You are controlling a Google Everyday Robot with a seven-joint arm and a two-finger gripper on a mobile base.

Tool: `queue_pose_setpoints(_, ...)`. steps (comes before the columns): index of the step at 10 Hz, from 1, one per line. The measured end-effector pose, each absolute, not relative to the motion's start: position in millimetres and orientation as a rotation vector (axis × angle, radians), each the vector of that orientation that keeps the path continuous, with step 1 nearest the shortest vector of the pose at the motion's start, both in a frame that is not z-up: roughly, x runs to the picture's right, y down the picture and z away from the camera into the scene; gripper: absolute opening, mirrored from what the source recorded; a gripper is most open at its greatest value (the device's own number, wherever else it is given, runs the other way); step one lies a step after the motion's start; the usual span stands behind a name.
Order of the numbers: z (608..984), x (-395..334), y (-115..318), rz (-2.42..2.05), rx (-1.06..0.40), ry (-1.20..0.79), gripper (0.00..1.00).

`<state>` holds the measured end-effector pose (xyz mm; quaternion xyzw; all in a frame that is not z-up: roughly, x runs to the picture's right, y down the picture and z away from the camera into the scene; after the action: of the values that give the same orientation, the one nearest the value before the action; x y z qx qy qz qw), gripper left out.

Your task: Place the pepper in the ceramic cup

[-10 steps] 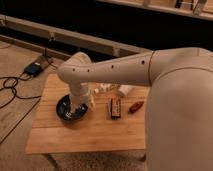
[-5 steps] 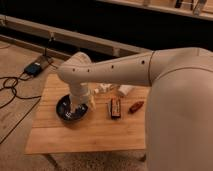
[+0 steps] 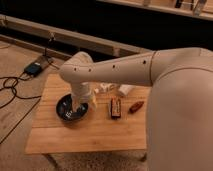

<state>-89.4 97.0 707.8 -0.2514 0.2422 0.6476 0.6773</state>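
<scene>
**Claw high over the bowl, pepper lying apart on the desk**

The white arm [image 3: 115, 70] reaches in from the right across the far side of the wooden desk [image 3: 90, 136], bends at a rounded elbow near the left end, and drops straight down; the claw [image 3: 79, 110] sits at the end of that drop, high over the dark round bowl [image 3: 70, 108] at the desk's left side, well clear of its rim; whether it is released or clenched I cannot tell from where I stand, and I see nothing in it.

The pepper [image 3: 136, 106] lies on the bare wood towards the right, small, reddish-orange, tilted a little; it is well apart from the claw and touches nothing; just to its left lies a black block [image 3: 115, 108] with orange marks, set lengthwise between pepper and bowl.

The cup [image 3: 125, 90], white and stubby, stands behind the block and the pepper, close under the arm's lower edge; the pepper is near it but outside it; a smaller white bottle [image 3: 104, 88] stands to the cup's left, beside the descending forearm.

Off the desk on the left, dark cables [image 3: 12, 85] trail over the floor to a small box [image 3: 34, 67].
</scene>
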Motion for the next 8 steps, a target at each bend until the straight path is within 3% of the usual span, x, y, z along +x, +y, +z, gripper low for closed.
queue_pose_setpoints(8, 745.6, 16.0, 57.4, 1.598, -0.482, 0.572, 0.65)
